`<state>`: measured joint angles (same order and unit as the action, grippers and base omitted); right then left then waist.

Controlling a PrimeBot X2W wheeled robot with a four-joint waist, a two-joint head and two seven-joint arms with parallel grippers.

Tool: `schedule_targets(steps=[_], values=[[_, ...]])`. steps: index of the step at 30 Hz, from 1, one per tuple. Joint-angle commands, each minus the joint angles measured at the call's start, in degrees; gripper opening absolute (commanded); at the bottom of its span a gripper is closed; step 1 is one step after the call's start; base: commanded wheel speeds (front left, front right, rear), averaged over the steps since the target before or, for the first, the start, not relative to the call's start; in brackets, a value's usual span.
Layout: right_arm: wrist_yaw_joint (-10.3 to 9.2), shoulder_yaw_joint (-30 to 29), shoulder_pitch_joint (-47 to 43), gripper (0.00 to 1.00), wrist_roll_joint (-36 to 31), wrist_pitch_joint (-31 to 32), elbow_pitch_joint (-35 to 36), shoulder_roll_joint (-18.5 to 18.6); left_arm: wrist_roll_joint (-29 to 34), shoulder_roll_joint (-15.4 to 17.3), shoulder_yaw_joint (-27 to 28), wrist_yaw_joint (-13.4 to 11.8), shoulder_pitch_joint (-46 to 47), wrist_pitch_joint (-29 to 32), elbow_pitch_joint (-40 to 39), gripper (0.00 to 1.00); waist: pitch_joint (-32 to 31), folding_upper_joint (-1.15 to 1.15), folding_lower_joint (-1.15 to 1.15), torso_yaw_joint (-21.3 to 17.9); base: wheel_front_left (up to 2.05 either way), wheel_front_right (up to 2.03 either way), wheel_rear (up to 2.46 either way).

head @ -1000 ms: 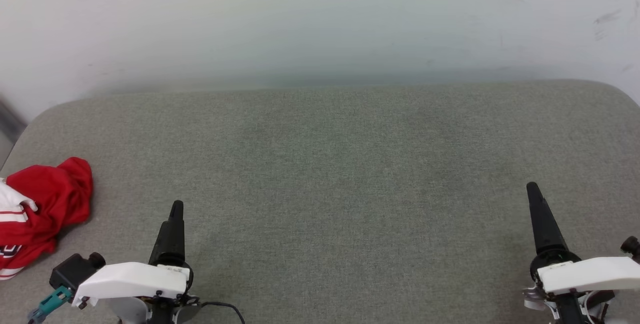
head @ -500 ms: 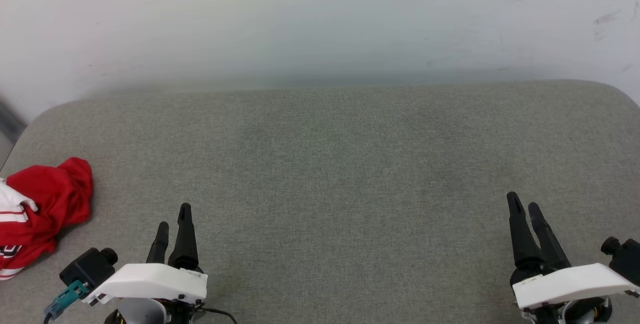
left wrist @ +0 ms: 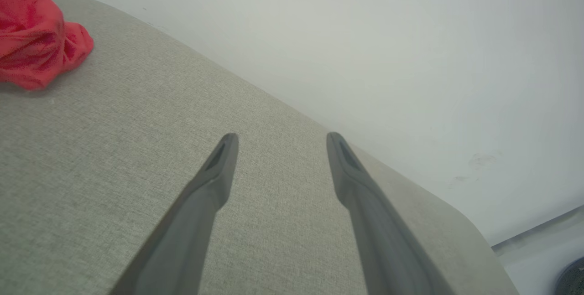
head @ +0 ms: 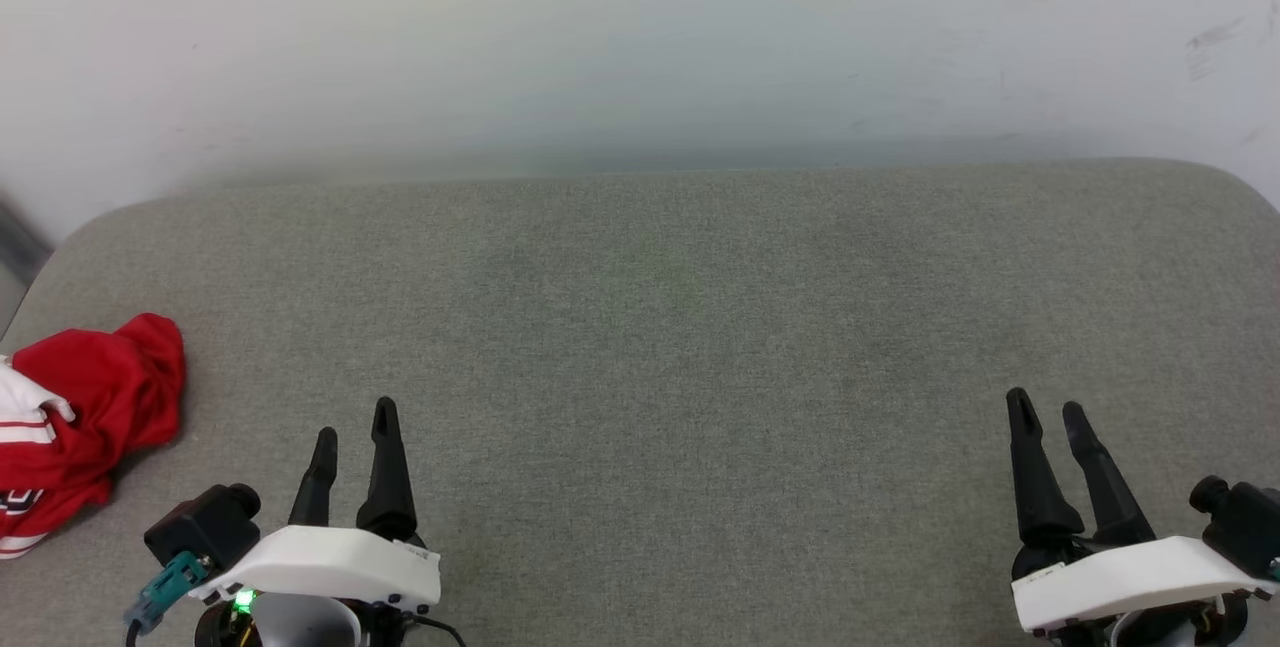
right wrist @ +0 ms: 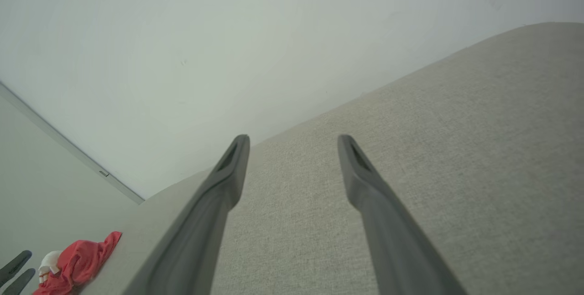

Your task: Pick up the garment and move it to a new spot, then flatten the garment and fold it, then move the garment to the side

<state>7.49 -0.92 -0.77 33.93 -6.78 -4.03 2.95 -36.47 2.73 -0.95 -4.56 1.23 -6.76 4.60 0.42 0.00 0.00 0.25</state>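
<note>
While the garment (head: 85,417) lies bunched at the left edge of the pad (head: 650,327), the left gripper (head: 355,420) near it and the right gripper (head: 1046,404) well apart both stand spread and empty. The left should reach sideways, pinch a thick red fold, and lift clear.

Garment (head: 95,407): a red jersey crumpled into a loose heap, with a white sleeve and red-and-white striped trim showing on its left side and a trace of a dark numeral low down. It lies at the left edge of the grey fabric-covered table (head: 640,327), partly cut off by the head view's border.
</note>
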Motion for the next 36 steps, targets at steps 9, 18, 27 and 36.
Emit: schedule_targets(steps=[9,18,27,36], values=[[0.0,0.18,-0.37,1.0,-6.0,-1.77,1.9,-0.05,6.7,0.15,-1.02,-1.0,-0.49,-1.8,-1.74,1.0,0.01,0.0,0.0,0.11,0.0,0.0,0.0],[0.0,0.33,-1.25,1.0,-10.73,-3.06,2.44,-0.07,12.11,0.15,-1.73,-1.64,-1.35,-3.12,-2.61,1.0,-0.14,0.0,0.0,0.1,0.0,0.0,0.0],[0.0,0.52,-1.78,1.0,-15.07,-4.3,3.3,-0.09,17.03,0.17,-2.53,-1.88,-1.65,-4.33,-3.4,1.0,-0.13,0.0,0.0,0.19,0.0,0.0,0.0],[0.0,0.87,-2.49,1.0,-19.35,-5.42,4.23,-0.1,21.11,0.17,-3.21,-2.08,-2.13,-5.44,-4.05,1.0,-0.01,0.0,0.0,0.36,0.0,0.0,0.0]])
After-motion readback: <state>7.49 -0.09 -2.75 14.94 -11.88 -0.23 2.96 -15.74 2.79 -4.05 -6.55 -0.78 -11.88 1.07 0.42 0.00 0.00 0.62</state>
